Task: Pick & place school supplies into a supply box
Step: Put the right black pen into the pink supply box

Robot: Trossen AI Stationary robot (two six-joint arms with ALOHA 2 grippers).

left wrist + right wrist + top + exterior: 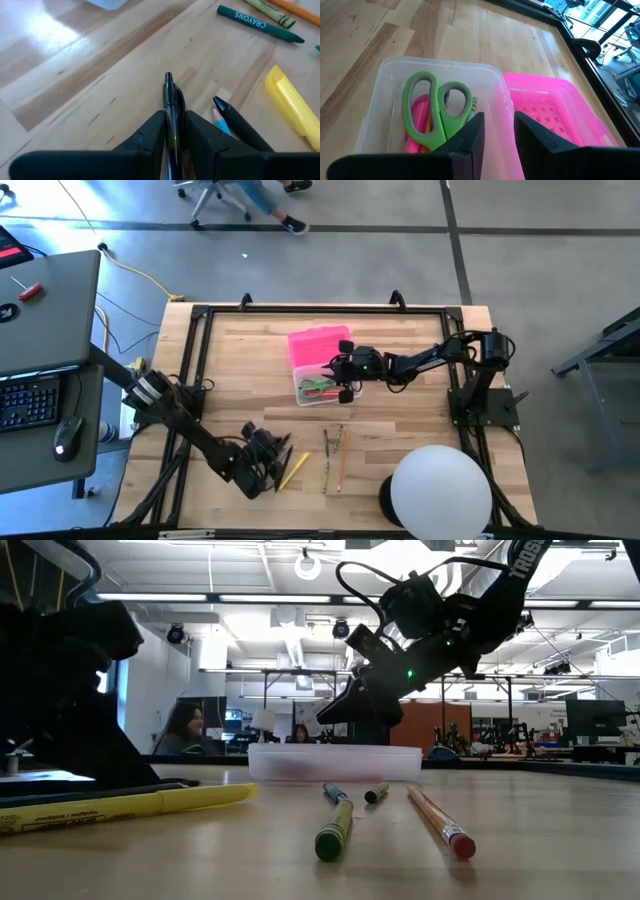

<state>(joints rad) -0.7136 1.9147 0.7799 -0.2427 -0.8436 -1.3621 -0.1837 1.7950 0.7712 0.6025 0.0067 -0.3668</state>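
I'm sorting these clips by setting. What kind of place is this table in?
Most likely a robotics lab or open workshop. The low view shows a large hall with strip lights and exposed ceiling services, and people seated at workstations. From above, a concrete floor and a desk with a keyboard.

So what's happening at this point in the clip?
The left gripper, near the table's front edge, is closing around a black pen, with a yellow highlighter and a green crayon lying close by. The right gripper hangs open over the clear supply box, which already holds green-handled scissors. The pink lid lies beside the box. Several supplies are still loose on the table.
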